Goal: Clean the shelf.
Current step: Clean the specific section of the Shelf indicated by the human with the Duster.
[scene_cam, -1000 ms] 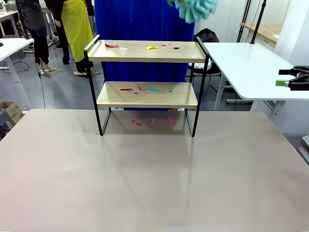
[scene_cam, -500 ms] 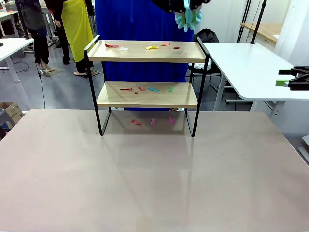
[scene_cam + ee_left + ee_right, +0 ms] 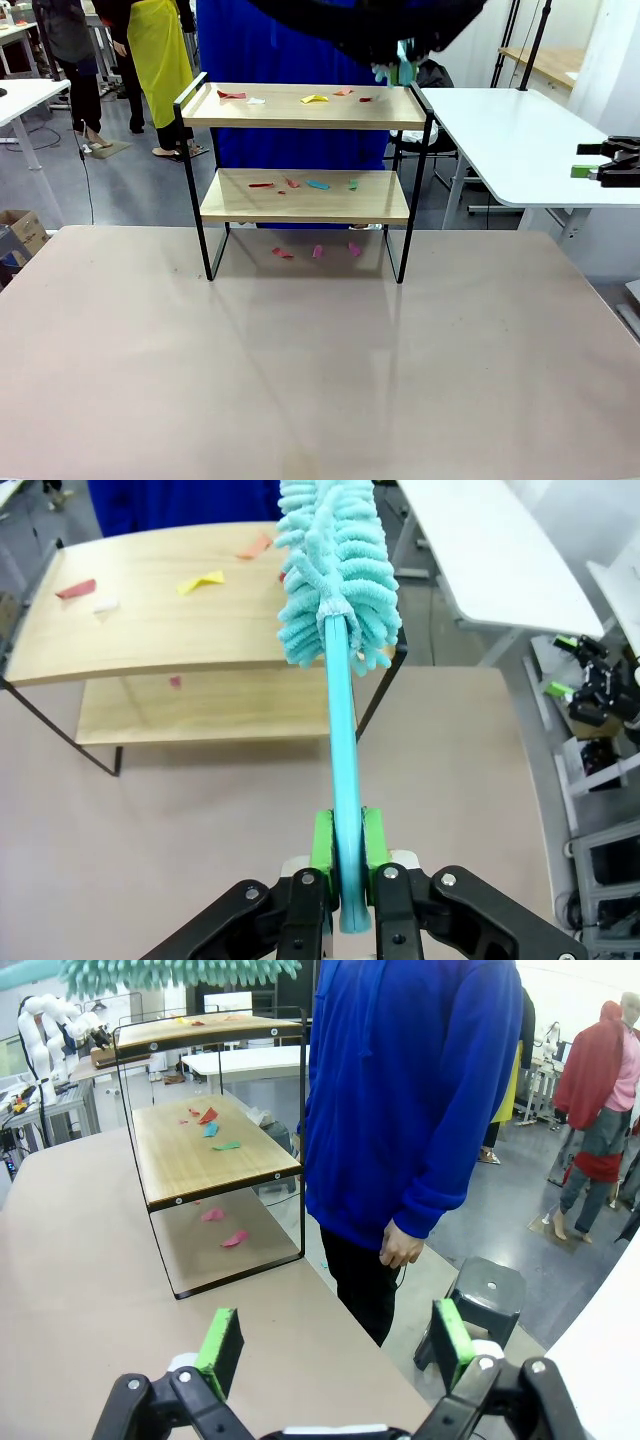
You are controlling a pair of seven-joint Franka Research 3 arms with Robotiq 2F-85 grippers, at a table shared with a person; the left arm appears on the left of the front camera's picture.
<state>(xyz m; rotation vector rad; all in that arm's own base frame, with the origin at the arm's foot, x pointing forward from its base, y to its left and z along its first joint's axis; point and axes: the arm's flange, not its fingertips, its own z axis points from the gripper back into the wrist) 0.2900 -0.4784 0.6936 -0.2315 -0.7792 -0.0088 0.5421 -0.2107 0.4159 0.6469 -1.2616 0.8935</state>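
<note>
The shelf [image 3: 290, 112] stands at the table's far side, a black frame with two light wooden boards. Coloured paper scraps [image 3: 315, 98] lie on its top board, on the lower board and on the table beneath. My left gripper [image 3: 347, 835] is shut on the teal handle of a fluffy teal duster [image 3: 335, 570], whose head hangs over the right end of the top board [image 3: 150, 630]. In the front view the duster [image 3: 398, 68] shows under my blurred dark left arm. My right gripper [image 3: 336, 1345] is open with nothing between its pads, off to the table's right [image 3: 590, 160].
A person in a blue top [image 3: 280, 50] stands right behind the shelf, hand hanging down [image 3: 400, 1250]. A white table [image 3: 510, 130] sits at the right, a black stool [image 3: 485, 1300] by the person. The near tabletop [image 3: 320, 370] is bare.
The duster has come down from above towards the right end of the top board, and my left arm now sweeps across the top of the front view. The right gripper has not moved.
</note>
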